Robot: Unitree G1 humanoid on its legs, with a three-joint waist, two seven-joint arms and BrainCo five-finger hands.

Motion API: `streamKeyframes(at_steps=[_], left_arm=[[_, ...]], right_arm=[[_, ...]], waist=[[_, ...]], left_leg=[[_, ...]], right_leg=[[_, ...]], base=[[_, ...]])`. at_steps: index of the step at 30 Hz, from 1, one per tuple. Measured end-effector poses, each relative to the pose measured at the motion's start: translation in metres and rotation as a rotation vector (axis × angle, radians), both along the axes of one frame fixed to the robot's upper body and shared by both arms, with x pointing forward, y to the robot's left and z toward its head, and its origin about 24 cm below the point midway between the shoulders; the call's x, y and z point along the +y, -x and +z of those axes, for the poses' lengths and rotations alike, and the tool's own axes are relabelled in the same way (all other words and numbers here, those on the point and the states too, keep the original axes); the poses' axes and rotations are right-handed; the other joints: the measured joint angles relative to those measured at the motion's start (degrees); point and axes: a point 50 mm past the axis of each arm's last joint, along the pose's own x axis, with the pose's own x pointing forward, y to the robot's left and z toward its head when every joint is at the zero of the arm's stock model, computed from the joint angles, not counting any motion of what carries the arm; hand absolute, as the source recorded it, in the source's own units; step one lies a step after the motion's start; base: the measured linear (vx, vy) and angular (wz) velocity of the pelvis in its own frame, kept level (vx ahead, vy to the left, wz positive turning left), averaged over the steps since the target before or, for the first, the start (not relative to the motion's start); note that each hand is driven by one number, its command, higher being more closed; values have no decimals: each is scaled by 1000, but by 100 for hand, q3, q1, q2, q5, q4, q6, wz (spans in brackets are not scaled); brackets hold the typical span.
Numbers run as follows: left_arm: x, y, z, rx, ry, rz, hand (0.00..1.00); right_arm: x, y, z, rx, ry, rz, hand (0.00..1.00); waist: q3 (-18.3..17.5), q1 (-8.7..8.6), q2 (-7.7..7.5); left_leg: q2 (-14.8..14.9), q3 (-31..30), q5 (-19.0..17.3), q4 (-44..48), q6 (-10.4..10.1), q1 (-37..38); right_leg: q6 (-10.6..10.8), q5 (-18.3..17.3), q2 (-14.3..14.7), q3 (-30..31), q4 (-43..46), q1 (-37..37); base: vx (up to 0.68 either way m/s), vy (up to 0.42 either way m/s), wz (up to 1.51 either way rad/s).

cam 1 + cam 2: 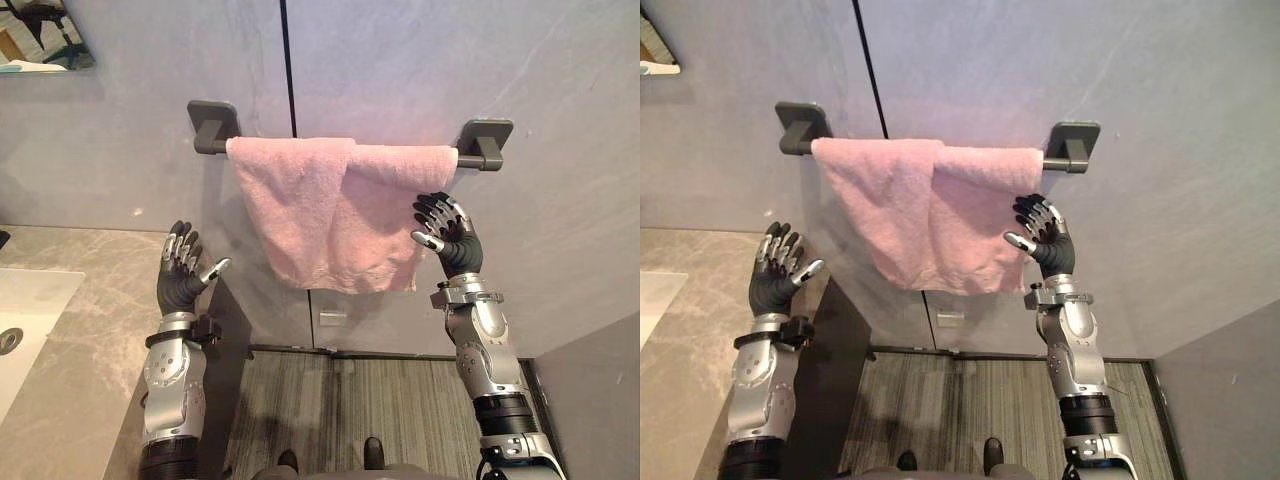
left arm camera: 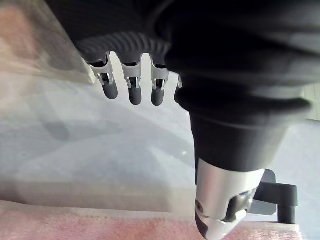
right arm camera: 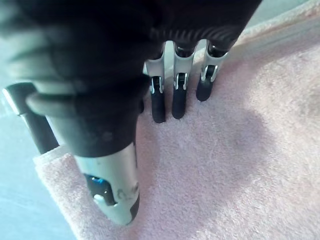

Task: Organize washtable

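Note:
A pink towel (image 1: pixel 330 215) hangs folded over a dark grey towel bar (image 1: pixel 481 150) on the grey wall. My right hand (image 1: pixel 450 238) is raised in front of the towel's right edge, open. In the right wrist view its straight fingers (image 3: pixel 177 97) hover close over the pink towel (image 3: pixel 240 165) without curling round it. My left hand (image 1: pixel 182 278) is held up open to the left of the towel, apart from it, above the counter's edge. In the left wrist view its fingers (image 2: pixel 131 87) point at the bare wall, with the towel (image 2: pixel 100 225) and a bar bracket (image 2: pixel 280 196) beyond.
A marble counter (image 1: pixel 90 330) with a white sink (image 1: pixel 25 305) lies at the left. A mirror corner (image 1: pixel 40 35) shows at the top left. A small wall plate (image 1: pixel 332 318) sits below the towel, above the striped grey floor (image 1: pixel 350 410).

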Motion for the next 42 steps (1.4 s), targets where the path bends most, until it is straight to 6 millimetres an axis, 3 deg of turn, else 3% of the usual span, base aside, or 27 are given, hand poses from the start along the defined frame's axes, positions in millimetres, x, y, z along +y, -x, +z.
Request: streamKeyframes(at_steps=[7, 9, 14, 25, 36, 42], left_arm=[[-2, 28, -32, 116, 69, 52, 0], [-6, 37, -54, 211, 91, 59, 0], [-24, 59, -103, 444, 136, 9, 0], [-30, 100, -159, 758, 136, 1, 0], [-41, 132, -188, 950, 149, -13, 0], [-44, 143, -196, 1026, 112, -29, 0]], right_arm=[[-25, 30, -30, 121, 70, -126, 0], [-28, 42, -45, 195, 125, -155, 0], [-29, 68, -87, 390, 195, -167, 0], [-21, 123, -175, 827, 278, -101, 0], [-20, 165, -214, 1085, 271, -104, 0], [-19, 178, -225, 1162, 295, -87, 0]], waist=[[2, -7, 4], [10, -4, 20], [13, -4, 31], [-12, 18, 36], [-180, 28, 78], [-183, 37, 80]], left_leg=[[-4, 0, -2, -8, 1, 5], [4, -1, -2, -4, 1, 27], [18, -1, -5, 6, -4, 64], [114, 199, -33, 39, -49, 90], [158, 309, -86, 156, -76, 92], [205, 373, -107, 147, -109, 68]], right_leg=[[8, -6, -5, -5, 0, 0], [10, -8, -3, -4, -1, 24], [10, -8, -1, -15, -3, 69], [10, -8, 15, 58, -2, 70], [4, -15, 48, 139, 41, 71], [20, -66, 95, 165, 59, 32]], base=[[-6, -3, 0], [-43, -18, 0], [-44, -17, 1], [-16, -10, -4], [-34, -12, -5], [-38, -12, -4]])
